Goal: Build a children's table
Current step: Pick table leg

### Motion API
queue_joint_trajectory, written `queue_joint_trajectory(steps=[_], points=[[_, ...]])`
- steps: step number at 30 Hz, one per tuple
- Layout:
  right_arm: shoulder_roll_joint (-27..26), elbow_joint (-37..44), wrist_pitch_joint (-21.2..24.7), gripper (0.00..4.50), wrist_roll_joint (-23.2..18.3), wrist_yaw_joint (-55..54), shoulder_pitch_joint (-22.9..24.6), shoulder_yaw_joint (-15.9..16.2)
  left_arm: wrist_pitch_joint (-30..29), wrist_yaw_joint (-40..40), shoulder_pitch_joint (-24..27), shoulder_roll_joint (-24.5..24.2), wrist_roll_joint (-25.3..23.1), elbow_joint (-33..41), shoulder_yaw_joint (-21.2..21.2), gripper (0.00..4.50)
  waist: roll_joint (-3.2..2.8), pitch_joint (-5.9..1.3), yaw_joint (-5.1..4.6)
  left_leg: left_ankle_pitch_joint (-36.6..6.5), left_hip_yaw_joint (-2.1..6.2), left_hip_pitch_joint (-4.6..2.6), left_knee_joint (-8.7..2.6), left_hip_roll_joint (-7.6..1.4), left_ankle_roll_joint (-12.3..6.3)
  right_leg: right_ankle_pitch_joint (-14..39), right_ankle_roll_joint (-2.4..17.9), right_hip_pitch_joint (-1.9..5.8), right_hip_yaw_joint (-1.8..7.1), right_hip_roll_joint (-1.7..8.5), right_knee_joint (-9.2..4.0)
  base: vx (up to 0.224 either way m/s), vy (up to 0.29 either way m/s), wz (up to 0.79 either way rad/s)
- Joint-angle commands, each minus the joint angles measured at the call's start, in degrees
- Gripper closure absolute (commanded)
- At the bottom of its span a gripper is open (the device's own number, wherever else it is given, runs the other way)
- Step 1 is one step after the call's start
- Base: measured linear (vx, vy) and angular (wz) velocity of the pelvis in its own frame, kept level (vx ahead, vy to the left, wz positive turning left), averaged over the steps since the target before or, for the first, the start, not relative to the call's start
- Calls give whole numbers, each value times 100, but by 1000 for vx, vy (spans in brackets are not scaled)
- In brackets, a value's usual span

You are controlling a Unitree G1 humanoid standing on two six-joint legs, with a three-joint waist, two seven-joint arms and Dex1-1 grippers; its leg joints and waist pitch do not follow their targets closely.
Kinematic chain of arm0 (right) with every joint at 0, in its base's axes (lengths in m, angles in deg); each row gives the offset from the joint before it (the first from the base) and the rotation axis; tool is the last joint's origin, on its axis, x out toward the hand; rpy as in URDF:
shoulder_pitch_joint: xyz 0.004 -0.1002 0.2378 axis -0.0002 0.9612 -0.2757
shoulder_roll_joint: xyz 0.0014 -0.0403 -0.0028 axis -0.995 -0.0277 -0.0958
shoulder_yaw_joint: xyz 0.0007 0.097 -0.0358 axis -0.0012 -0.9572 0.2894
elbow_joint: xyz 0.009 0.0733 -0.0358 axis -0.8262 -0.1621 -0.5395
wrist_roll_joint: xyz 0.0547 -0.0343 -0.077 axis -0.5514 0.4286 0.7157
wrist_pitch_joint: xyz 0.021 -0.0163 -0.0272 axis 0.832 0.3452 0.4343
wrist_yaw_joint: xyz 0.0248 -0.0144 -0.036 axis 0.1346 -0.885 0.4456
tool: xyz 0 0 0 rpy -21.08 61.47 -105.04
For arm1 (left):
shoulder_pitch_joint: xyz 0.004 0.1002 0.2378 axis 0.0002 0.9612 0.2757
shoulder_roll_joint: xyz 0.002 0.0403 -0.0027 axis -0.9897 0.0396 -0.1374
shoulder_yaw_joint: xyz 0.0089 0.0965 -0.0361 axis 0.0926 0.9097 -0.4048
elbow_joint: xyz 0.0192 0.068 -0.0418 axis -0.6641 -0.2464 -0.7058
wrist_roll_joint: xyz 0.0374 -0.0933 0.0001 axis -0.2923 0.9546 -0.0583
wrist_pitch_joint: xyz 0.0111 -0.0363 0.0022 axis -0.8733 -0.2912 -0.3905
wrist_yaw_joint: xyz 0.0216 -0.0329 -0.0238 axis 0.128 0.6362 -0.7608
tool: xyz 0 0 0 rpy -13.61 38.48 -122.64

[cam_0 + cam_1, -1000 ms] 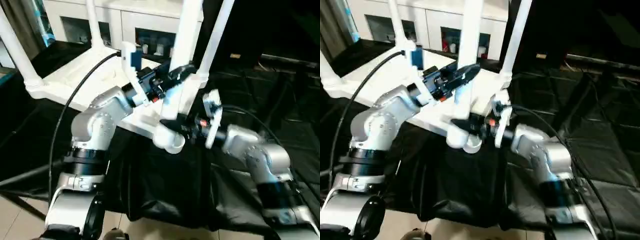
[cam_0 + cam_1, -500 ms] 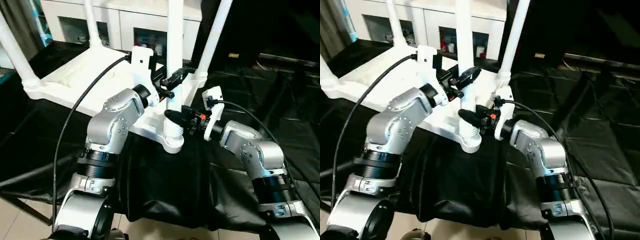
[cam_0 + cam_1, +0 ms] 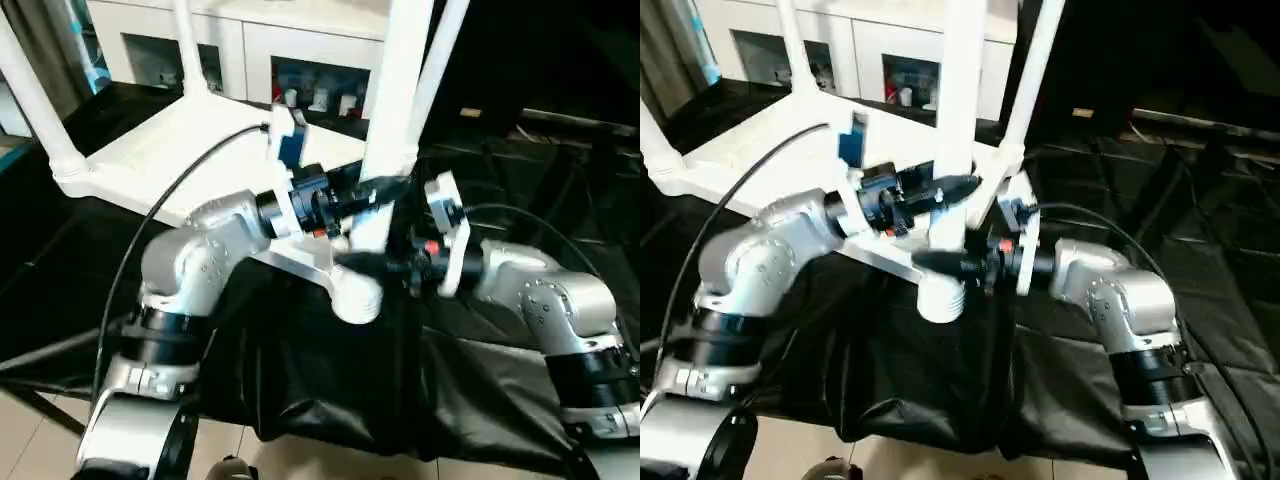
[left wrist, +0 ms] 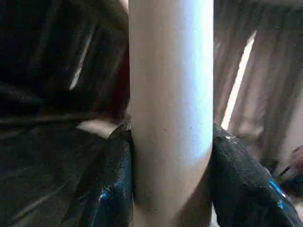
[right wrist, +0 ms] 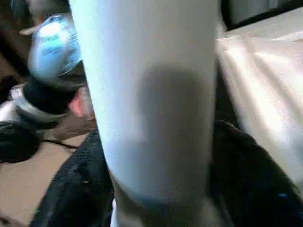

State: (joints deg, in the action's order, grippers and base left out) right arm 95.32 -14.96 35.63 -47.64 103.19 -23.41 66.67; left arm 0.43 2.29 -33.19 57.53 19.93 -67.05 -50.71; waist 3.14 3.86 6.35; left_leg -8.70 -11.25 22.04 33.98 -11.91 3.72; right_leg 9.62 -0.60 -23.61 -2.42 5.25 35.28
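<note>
I'm looking at the children's table (image 3: 150,150) lying upside down on the black-draped table (image 3: 520,330), its near corner hanging out toward me, three legs already standing up from the other sockets. The fourth leg (image 3: 962,120) is tilted at the near corner, its threaded end still out of the socket (image 3: 358,293). I'm judging this whole thing as light, hollow plastic: stiff enough to push on, but smooth and round, so the tube could slip or spin in a loose hold. The best place to grip looks like low on the tube, just above the socket, where a sideways push tips it least.

On the left, my left arm is reaching forward with the elbow bent and the wrist turned inward, and the left gripper (image 3: 385,188) is coming across at the leg from the side. In the left wrist view its fingers (image 4: 109,184) are pressing both flanks of the tube, so I'm calling that clamped on the leg.

On the right, my right arm is mirroring it, forearm angled in, the right gripper (image 3: 940,263) sitting lower down. Its fingers (image 5: 246,175) are flanking the leg closely; I cannot tell whether they are gripping.
</note>
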Motion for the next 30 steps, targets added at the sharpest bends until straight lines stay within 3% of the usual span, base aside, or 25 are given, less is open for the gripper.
queue_joint_trajectory(steps=[1,7,9,11,14,15,16,18,19,21,22,23,26,29,30], points=[[115,-16,105,182,69,-35,31,29,-155,206,-206,92,539,172,-171,262,-73,-449,3,-1605,59,-136,-391,-77,213,1324,1157,284,138,195,-398,0,0,0],[11,-15,66,223,86,-180,42,-16,-144,85,-152,103,544,174,-175,263,-75,-462,1,-1478,56,-142,-390,-83,194,1135,1144,280,137,184,-391,0,0,0],[-34,-35,17,229,125,-281,29,-38,-90,-103,-151,106,301,122,-123,208,-80,-462,-1,-1481,57,-141,-390,-84,206,1141,1137,280,137,188,-390,0,0,0],[-66,-56,-29,240,160,-363,15,-43,-77,-249,-162,107,161,68,-100,191,-74,-459,-3,-1458,59,-138,-393,-88,225,1145,1114,280,141,189,-395,0,0,0],[-230,-188,-253,241,398,-799,-59,-57,352,-928,-142,114,-629,-151,155,179,-59,-450,-7,-1527,68,-133,-404,-90,281,1376,975,277,142,198,-423,0,0,0],[-306,-266,-326,243,499,-995,-99,-75,536,-1305,-159,139,-972,-298,241,177,-21,-456,-14,-1543,65,-139,-402,-89,298,1438,896,271,143,198,-436,0,0,0],[-373,-342,-402,243,591,-1148,-140,-78,663,-1611,-174,173,-1201,-429,271,177,-34,-459,-10,-1529,71,-139,-405,-93,302,1465,865,268,146,209,-435,0,0,0],[-508,-588,-629,245,889,-1578,-245,-50,758,-2036,-180,234,-1450,-586,284,177,22,-465,-8,-1402,68,-112,-397,-86,333,1487,756,276,147,221,-433,0,0,0],[-538,-656,-657,245,945,-1666,-273,-38,777,-2113,-177,250,-1492,-606,284,177,23,-479,-9,-1333,64,-118,-390,-77,324,1453,760,275,143,218,-421,0,0,0],[-659,-899,-809,247,1127,-1936,-357,2,827,-2499,-164,353,-1656,-683,251,177,15,-491,-19,-1189,63,-107,-378,-75,313,1237,790,283,141,211,-387,0,0,0],[-747,-996,-843,247,1168,-2074,-393,-14,816,-2779,-164,439,-1733,-733,200,177,45,-488,-23,-1136,56,-101,-375,-78,280,1148,809,278,145,206,-388,0,0,0],[-828,-1069,-927,248,1243,-2204,-421,-3,867,-3004,-158,522,-1812,-779,162,195,20,-489,-17,-1090,54,-101,-368,-76,247,1000,872,280,145,207,-370,0,0,0],[-1022,-1173,-996,248,1342,-2494,-477,-15,985,-3401,-134,697,-1898,-853,58,212,46,-505,-26,-921,47,-82,-354,-72,143,644,995,301,144,196,-336,0,0,0],[-1187,-1382,-1275,248,1579,-2754,-565,10,1028,-3526,-99,784,-1973,-825,89,235,64,-488,-17,-945,36,-84,-356,-72,90,720,1019,284,140,198,-351,0,0,0],[-1230,-1422,-1340,213,1559,-2737,-586,-15,1062,-3509,-98,793,-1972,-825,92,244,61,-489,-11,-978,35,-83,-357,-69,91,795,1000,290,141,208,-357,0,0,0]])
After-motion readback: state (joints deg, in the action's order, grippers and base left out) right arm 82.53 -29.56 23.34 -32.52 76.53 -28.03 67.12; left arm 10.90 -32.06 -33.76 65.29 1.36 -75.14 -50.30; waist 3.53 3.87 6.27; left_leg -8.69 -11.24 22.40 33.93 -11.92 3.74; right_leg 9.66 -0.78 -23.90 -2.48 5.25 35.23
